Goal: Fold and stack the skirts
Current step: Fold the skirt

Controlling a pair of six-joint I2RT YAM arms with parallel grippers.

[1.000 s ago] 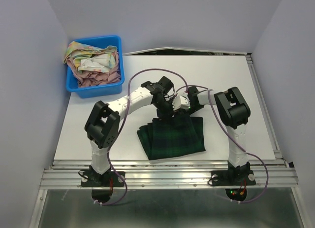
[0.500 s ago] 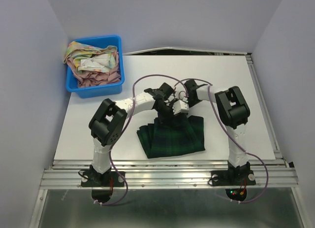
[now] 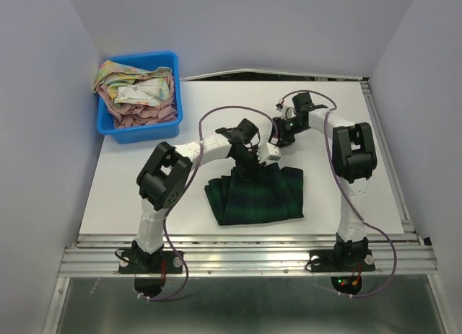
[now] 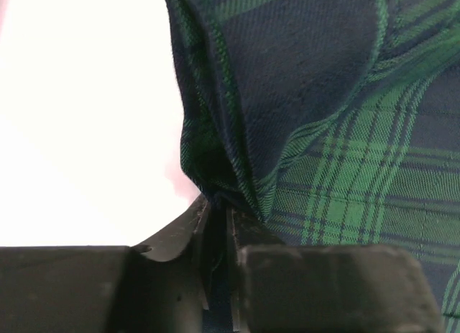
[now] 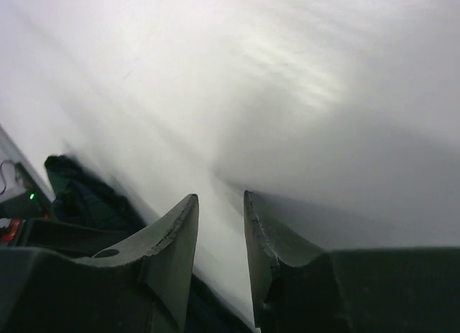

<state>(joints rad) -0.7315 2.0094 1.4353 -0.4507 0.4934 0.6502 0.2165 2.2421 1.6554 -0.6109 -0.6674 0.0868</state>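
1. Right of the blue bin [image 3: 169, 63], nearer the arms, lies the plaid skirt [image 3: 256, 197]; the floral skirt [image 3: 137, 92] sits inside the bin.
2. The left wrist view shows the left gripper [image 4: 215, 207] pinching plaid cloth.
3. The right gripper [image 5: 219, 200] is slightly parted and empty; seen from overhead, its tips are indistinct.

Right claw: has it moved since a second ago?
Yes. The right claw drew away from the plaid skirt, toward the table's far edge.

The plaid skirt [image 3: 256, 197] is matt woven cloth, the bin [image 3: 137, 135] glossy plastic.
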